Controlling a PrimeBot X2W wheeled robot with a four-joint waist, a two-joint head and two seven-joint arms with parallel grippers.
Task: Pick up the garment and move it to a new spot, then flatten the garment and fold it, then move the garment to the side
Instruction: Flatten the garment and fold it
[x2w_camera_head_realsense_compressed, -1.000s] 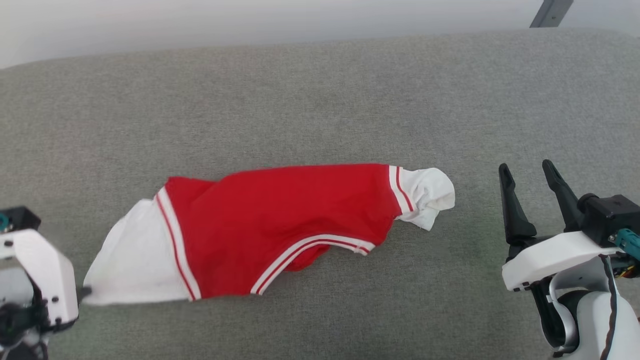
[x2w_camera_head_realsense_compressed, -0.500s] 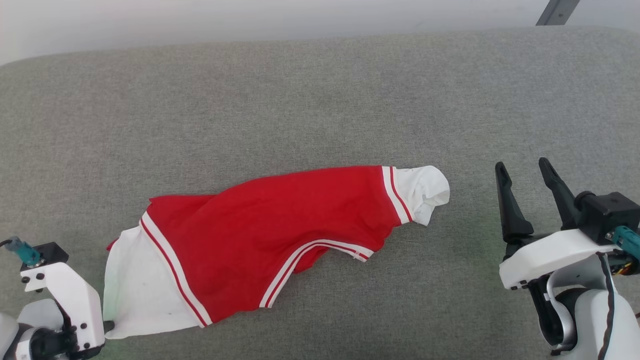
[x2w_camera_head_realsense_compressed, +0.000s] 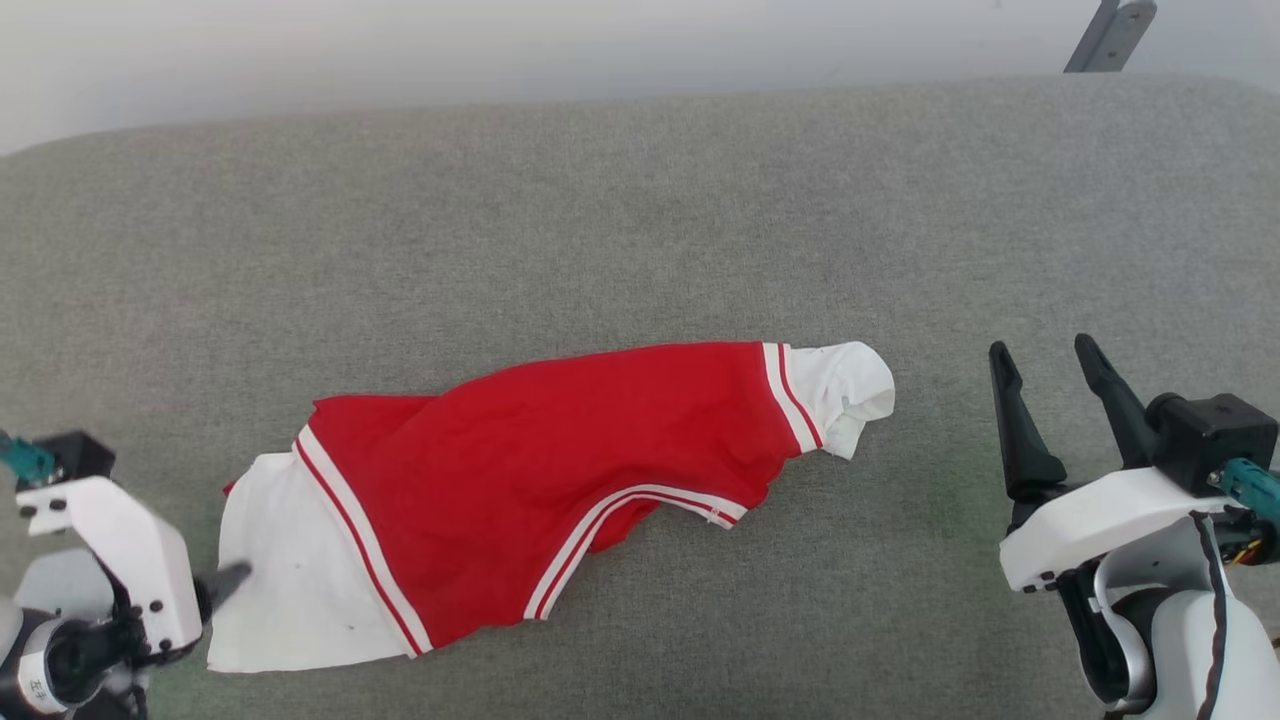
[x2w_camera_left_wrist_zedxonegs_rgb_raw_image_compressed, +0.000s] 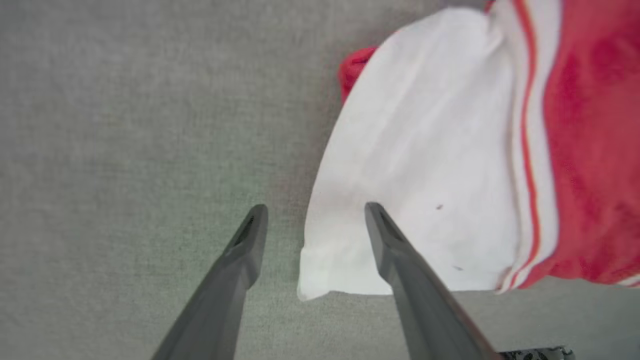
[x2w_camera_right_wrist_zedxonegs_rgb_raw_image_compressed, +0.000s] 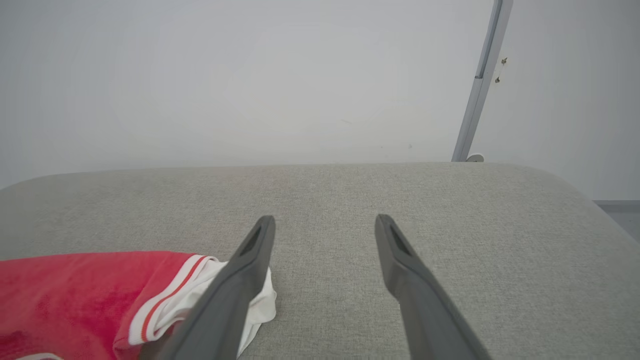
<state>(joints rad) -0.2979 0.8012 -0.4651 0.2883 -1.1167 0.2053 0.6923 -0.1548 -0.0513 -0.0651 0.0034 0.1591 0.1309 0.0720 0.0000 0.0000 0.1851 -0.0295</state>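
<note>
**Red garment (x2w_camera_head_realsense_compressed: 560, 470) lies free on the grey cushion (x2w_camera_head_realsense_compressed: 640, 200)**

From my station I see it stretched crumpled across the cushion, red body in the middle and a white sleeve at each end. My left gripper (x2w_camera_left_wrist_zedxonegs_rgb_raw_image_compressed: 316, 209) hangs at the left sleeve (x2w_camera_left_wrist_zedxonegs_rgb_raw_image_compressed: 425, 150) with its fingers spread. One is over the white cloth near its corner, the other over bare cushion (nothing is pinched between them, and I cannot tell whether either touches). My right gripper (x2w_camera_head_realsense_compressed: 1042, 346) sits well to the right, apart from the other sleeve (x2w_camera_head_realsense_compressed: 845, 390), fingers spread and empty. Behind the cushion are a pale wall (x2w_camera_right_wrist_zedxonegs_rgb_raw_image_compressed: 250, 75) and a slanted metal post (x2w_camera_right_wrist_zedxonegs_rgb_raw_image_compressed: 480, 80).
</note>
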